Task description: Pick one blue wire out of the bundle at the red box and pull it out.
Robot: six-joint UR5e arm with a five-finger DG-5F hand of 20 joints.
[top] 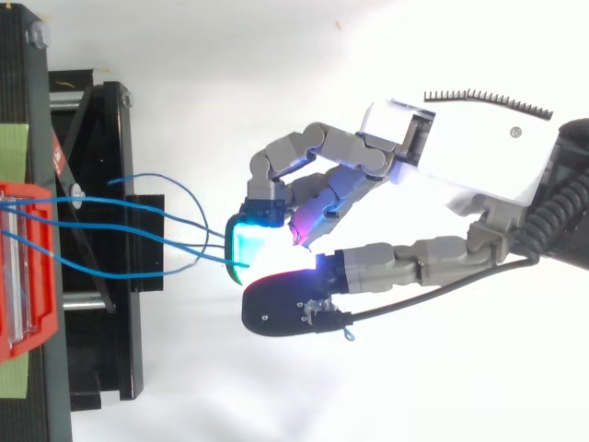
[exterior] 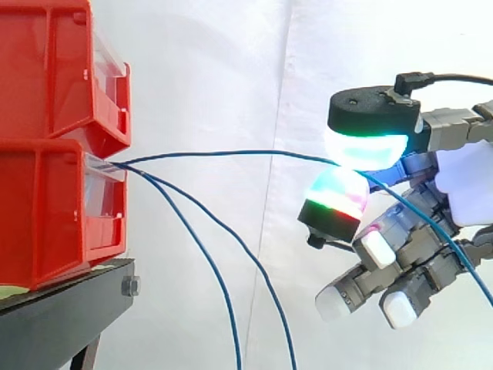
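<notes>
Pinching one blue wire (exterior: 231, 153) between fingers (exterior: 366, 146), 3 o'clock of red box (exterior: 46, 216); black stand (exterior: 69, 308) below; white curtain (exterior: 231, 62) behind.

The robot hand (top: 479, 166) has a white shell, grey fingers (top: 308, 143) and cyan, seemingly red-edged pads (top: 245, 241).

A lab rig: red bins (exterior: 46, 154) on black stand (exterior: 62, 308) before white curtain (exterior: 231, 77).

No text, numbers or signs legible, small red label (top: 58, 158) on black stand (top: 115, 350), print too small to read
</notes>
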